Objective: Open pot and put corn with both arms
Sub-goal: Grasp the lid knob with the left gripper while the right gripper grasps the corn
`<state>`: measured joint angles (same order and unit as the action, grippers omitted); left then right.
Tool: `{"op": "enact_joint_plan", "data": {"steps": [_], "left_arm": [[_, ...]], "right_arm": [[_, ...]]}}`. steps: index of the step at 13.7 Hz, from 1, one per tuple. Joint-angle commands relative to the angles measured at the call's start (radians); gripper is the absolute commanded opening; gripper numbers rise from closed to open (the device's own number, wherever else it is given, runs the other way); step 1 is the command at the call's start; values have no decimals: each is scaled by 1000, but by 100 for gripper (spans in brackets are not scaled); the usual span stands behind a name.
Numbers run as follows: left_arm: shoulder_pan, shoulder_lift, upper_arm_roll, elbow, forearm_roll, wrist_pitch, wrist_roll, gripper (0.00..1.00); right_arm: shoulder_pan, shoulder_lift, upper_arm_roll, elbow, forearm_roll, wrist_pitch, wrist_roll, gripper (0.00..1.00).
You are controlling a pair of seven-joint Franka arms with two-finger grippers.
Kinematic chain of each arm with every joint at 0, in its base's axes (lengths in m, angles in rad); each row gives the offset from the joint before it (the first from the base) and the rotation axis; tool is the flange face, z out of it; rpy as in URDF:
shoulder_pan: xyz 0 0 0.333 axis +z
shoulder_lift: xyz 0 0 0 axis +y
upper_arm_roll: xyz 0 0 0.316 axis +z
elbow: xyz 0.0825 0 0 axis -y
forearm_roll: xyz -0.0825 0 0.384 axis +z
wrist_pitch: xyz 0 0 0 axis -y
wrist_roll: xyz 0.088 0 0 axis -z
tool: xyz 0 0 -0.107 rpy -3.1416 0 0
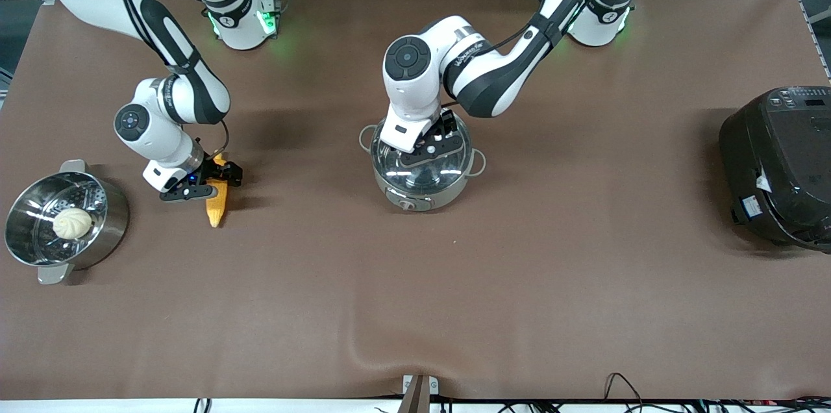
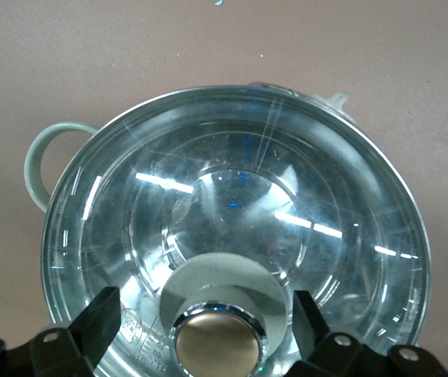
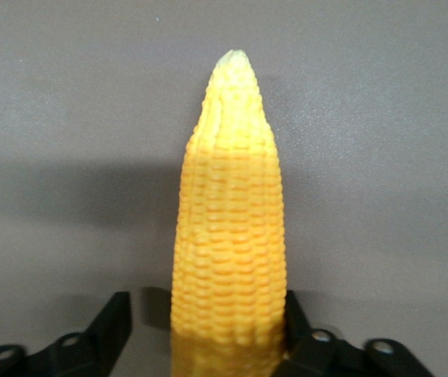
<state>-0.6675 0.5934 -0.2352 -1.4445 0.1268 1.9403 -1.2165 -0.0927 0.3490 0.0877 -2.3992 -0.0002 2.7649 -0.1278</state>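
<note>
The steel pot point(image 1: 421, 189) stands mid-table with its clear glass lid point(image 1: 448, 169) on. My left gripper point(image 1: 430, 145) is low over the lid. In the left wrist view the left gripper point(image 2: 206, 318) is open, its fingers point(image 2: 102, 316) standing either side of the lid knob point(image 2: 217, 344) with gaps. The yellow corn point(image 1: 215, 205) lies on the table toward the right arm's end. My right gripper point(image 1: 209, 184) is down over the cob's thick end. In the right wrist view the right gripper point(image 3: 208, 330) is open around the corn point(image 3: 230, 228): one finger touches it, the other stands apart.
A steel steamer pot point(image 1: 115, 218) holding a white bun point(image 1: 72, 223) stands at the right arm's end of the table, close to the corn. A large black cooker point(image 1: 779, 166) stands at the left arm's end. Brown mat covers the table.
</note>
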Motion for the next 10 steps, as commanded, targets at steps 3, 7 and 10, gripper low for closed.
{"op": "enact_joint_plan", "data": {"steps": [3, 7, 10], "left_arm": [[-4, -18, -1, -22, 2, 9, -21, 53], [-4, -18, -9, -20, 2, 9, -21, 0], [3, -44, -9, -19, 2, -6, -11, 0]], "right_arm": [[-7, -14, -3, 14, -14, -10, -24, 1], [-9, -91, -3, 99, -14, -199, -24, 0], [-1, -120, 1, 331, -3, -619, -12, 0]]}}
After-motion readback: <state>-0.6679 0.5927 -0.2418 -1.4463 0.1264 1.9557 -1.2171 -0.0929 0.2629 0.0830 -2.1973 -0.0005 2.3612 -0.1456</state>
